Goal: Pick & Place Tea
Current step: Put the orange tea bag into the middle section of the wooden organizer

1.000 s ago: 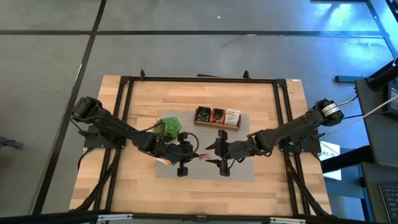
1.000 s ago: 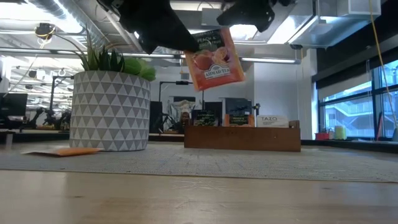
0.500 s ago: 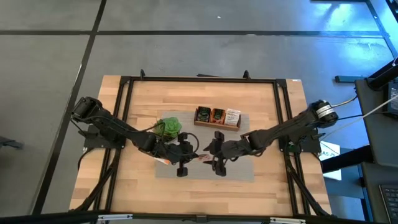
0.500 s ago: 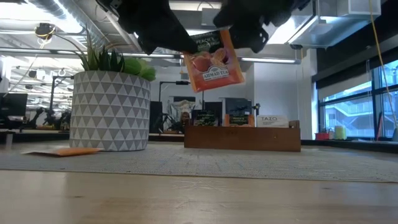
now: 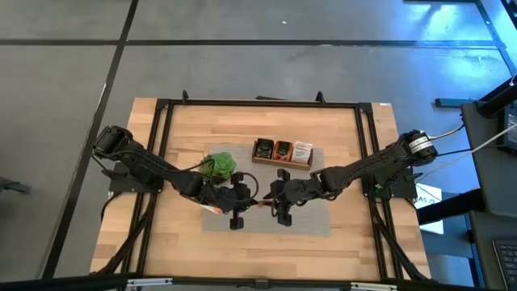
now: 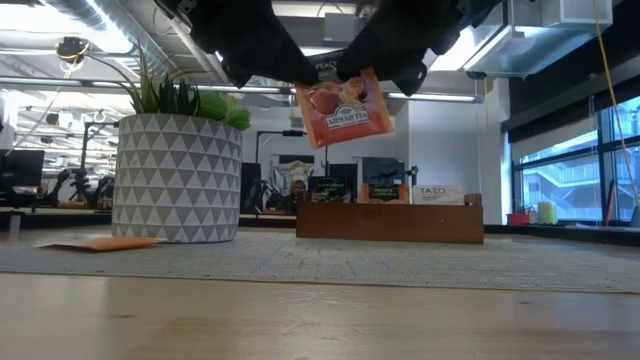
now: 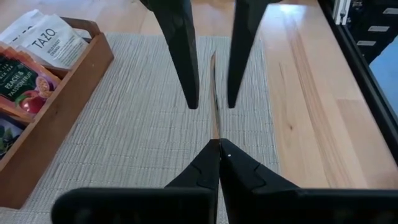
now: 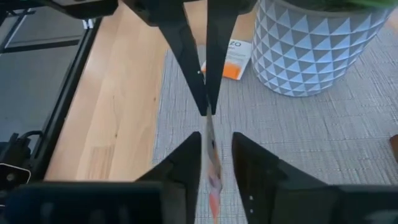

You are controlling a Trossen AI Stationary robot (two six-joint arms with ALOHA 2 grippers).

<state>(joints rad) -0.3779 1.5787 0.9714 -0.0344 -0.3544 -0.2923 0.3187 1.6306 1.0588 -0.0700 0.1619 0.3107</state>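
Note:
An orange-red tea sachet hangs in the air above the grey mat, held by my left gripper, which is shut on it. In both wrist views the sachet shows edge-on. My right gripper has come at it from the table's right and is open. Its two fingers stand on either side of the sachet's right part, with a gap showing to each in the left wrist view. In the high view the two grippers meet tip to tip at mid-table. My left gripper pinches the sachet's edge between its two fingers, at the upper left corner as the low view shows it. The fingers slant down from the table's left. The sachet hangs tilted below them, clear of the mat.
A wooden box with upright sachets stands behind the grippers. A potted plant in a patterned white pot stands at the left of the mat. A white-and-orange sachet lies flat beside the pot.
My right gripper has gone toward the table's left and a little down, up to the held sachet, and its fingers now stand around the sachet's right part. The sachet has stayed where it was.

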